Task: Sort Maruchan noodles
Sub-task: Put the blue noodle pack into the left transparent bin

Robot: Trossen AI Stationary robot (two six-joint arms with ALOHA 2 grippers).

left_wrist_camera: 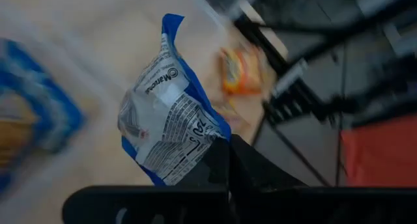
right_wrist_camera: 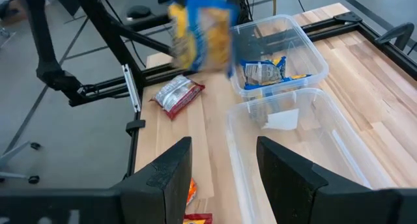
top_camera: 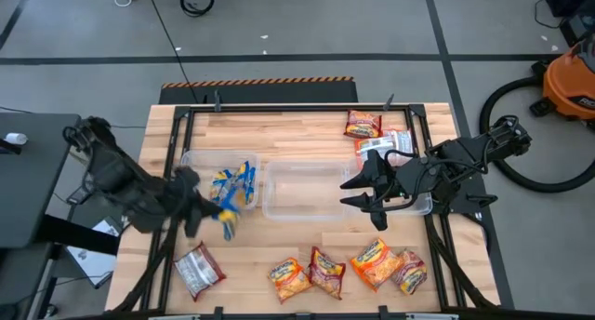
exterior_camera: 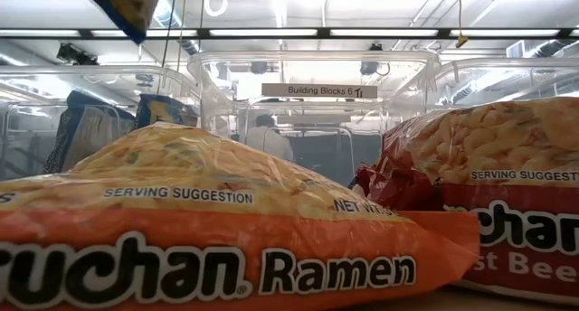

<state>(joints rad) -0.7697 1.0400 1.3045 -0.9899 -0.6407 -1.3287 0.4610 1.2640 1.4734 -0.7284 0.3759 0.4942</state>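
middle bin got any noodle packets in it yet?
No: in the high view the middle bin holds no packets; blue ones lie only in the left bin.

Left hand (top_camera: pixel 226 211) at counter's 8 o'clock, raised, fingers clamped together on blue packet (left_wrist_camera: pixel 171 113). Right hand (top_camera: pixel 351 192) at 3 o'clock, fingers spread, empty.

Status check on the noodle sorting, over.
Left pincer shut on blue packet, lifted beside left bin. Right pincer open, empty, at middle bin's right edge. Nothing blocking.
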